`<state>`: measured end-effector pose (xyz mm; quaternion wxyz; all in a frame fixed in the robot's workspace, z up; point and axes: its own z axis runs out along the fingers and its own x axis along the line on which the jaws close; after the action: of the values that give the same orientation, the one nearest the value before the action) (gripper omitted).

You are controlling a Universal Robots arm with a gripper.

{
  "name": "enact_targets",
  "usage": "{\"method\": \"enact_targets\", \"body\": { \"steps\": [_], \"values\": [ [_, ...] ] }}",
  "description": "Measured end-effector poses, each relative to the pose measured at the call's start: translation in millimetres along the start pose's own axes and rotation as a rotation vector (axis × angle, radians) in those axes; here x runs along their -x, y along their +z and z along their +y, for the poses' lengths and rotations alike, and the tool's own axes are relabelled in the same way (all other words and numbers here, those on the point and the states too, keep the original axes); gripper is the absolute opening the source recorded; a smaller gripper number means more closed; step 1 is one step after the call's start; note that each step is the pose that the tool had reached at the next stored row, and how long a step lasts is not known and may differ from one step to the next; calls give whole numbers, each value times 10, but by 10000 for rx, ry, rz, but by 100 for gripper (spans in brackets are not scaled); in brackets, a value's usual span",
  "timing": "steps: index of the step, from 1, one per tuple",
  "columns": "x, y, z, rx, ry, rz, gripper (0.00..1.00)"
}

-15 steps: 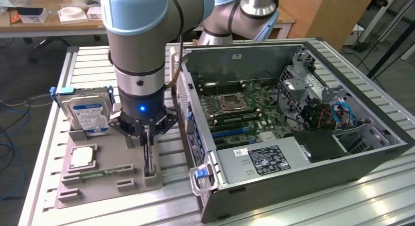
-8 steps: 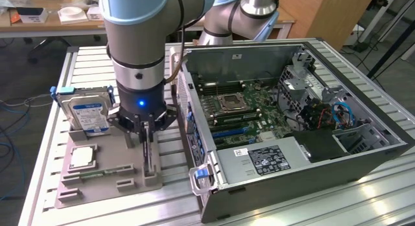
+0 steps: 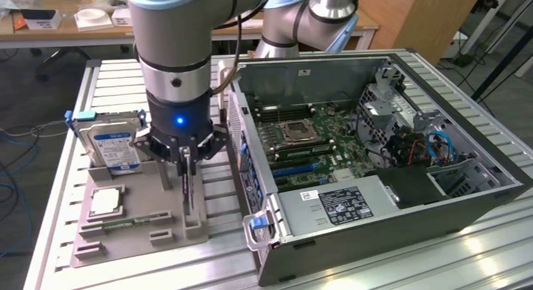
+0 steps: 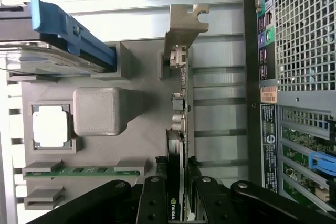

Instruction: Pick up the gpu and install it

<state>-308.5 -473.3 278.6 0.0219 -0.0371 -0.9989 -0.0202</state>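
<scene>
- Gripper [image 3: 187,169]: hangs straight down over the grey holder tray [image 3: 146,191] at the exterior view's left of the open computer case [image 3: 466,206].
- Wrist view: the two black fingers [image 4: 152,198] lie flat against opposite faces of the gpu [image 4: 179,106]. The pincer is pinching the card near its cooler end, where a green logo is visible between the fingers.
- gpu position: it is held on edge, lifted out of its slot in the holder tray [image 4: 147,140], with the silver end bracket free above the tray. In the exterior view the gpu [image 3: 192,199] appears as a thin dark upright strip directly beneath the gripper.
- The exterior view gives the case interior: motherboard with processor socket [image 3: 296,133], power supply [image 3: 341,204] and blue cables [image 3: 440,146].
- The wrist view gives the case's outer rear face [image 4: 304,35], with mesh and ports, just beside the tray.
- Other tray contents:
  - hard drive [image 3: 112,149], upright, its blue rail [image 4: 71,30] near the gpu bracket;
  - CPU chip [image 3: 106,203] [image 4: 51,128], lying flat;
  - memory stick [image 3: 125,222] [image 4: 79,171], lying beside it;
  - a raised grey block [image 4: 100,111] between the chip and the gpu.
- Obstructions: the case wall rises close beside the gpu slot. In the exterior view the arm covers the back right part of the tray.
</scene>
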Motion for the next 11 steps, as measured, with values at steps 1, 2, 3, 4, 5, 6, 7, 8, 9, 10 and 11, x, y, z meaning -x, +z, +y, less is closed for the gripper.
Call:
{"method": "enact_targets", "body": {
  "steps": [1,2,3,4,5,6,7,8,9,10,11],
  "values": [
    [-1,-27,1,-1,0,1,26],
    [-3,-62,2,1,0,1,26],
    [-5,-96,4,7,0,2,26],
    [-6,-127,5,14,-1,2,26],
    [-7,-152,6,20,-1,3,26],
    [-8,-163,6,24,-1,2,26],
    [-8,-173,7,24,-1,2,26],
    [-9,-191,7,25,-1,3,26],
    [-10,-210,8,26,-1,3,26],
    [-11,-238,9,28,-1,3,26],
    [-13,-266,10,31,-1,4,26]
  ]
}}
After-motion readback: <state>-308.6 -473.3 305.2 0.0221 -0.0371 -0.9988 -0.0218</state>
